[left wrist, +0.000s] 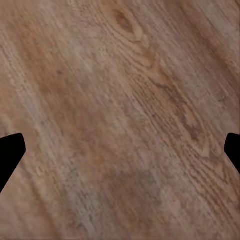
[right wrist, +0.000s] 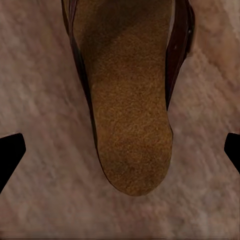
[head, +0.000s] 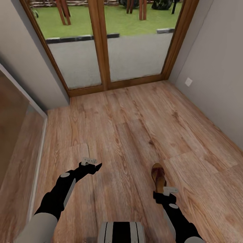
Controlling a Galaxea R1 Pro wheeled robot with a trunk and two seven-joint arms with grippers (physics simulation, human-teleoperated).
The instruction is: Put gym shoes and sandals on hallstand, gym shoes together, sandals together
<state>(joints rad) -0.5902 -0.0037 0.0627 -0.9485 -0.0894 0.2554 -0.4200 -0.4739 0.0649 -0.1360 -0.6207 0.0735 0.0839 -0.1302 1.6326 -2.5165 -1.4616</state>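
Below the spread right gripper (right wrist: 120, 150), 1 sandal (right wrist: 127, 105), ungrasped.

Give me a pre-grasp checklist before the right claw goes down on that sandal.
1. Right claw over the sandal: ok, it sits at the sandal's near end in the head view.
2. Right claw open: ok, the fingertips stand wide at either edge of the right wrist view, with the tan insole between them.
3. Sandal lying on the corridor floor, not yet lifted: ok.
4. Left claw out of the way: ok, open over bare planks, well apart from the sandal.
5. Height of the right claw above the sandal: cannot tell.
6. Way to the hallstand: cannot tell.
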